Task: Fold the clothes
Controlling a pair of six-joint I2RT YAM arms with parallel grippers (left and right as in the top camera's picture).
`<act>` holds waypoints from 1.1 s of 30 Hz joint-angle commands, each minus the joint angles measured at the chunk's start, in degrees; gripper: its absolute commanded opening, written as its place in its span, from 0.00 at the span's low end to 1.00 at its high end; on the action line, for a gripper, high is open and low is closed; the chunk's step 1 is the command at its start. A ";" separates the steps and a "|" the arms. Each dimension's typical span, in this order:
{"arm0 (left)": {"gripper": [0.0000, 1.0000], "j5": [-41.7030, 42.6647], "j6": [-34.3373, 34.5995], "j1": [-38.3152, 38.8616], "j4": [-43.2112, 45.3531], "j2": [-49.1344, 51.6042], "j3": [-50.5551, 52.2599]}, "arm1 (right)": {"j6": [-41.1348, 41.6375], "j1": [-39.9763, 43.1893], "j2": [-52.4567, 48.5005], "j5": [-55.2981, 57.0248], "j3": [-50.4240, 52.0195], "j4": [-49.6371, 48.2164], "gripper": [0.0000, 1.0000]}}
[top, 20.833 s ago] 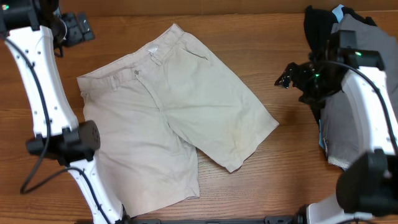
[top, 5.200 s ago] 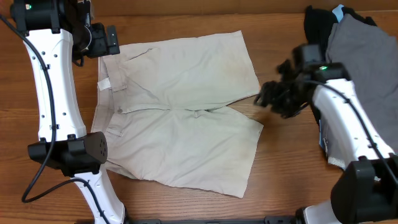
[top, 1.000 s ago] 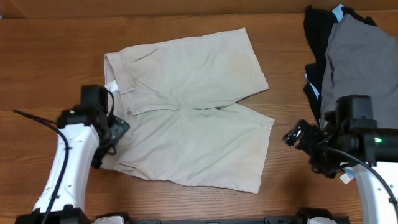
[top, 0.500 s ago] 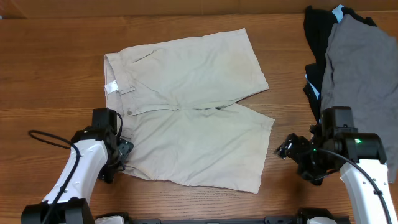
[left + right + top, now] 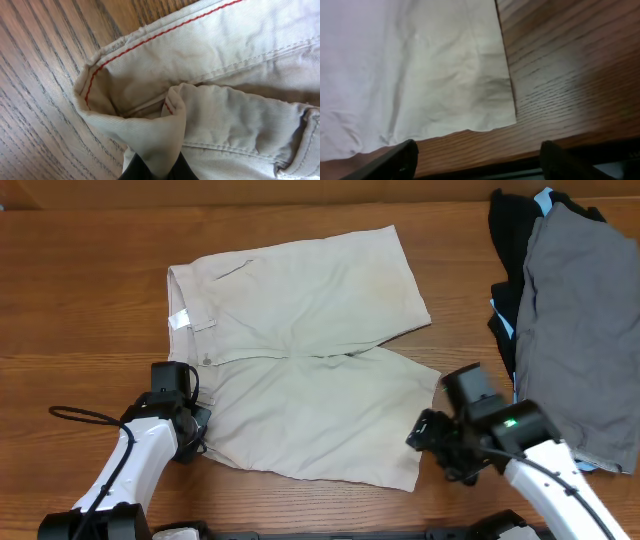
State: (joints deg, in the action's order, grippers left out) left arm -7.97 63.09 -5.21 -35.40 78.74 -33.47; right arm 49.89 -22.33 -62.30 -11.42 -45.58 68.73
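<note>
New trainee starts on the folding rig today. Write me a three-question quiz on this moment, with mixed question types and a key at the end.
1. True or false: the left gripper is shut on the waistband corner of the shorts.
2. The right gripper, open, is: A at the waistband; B by the near leg's hem; C over the far leg.
3. Fill in: the grey garment lies partly over a ___ garment.
Key: 1 true; 2 B; 3 black.
</note>
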 commanded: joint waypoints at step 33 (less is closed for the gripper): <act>0.04 1.97 -2.78 0.00 -0.74 0.63 1.55 | 17.25 -17.35 -15.17 4.55 13.81 -20.22 0.04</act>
State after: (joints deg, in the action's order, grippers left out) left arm -7.73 62.83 -5.21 -35.31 78.52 -33.26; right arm 67.07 -39.42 -77.36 -8.08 -32.77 48.18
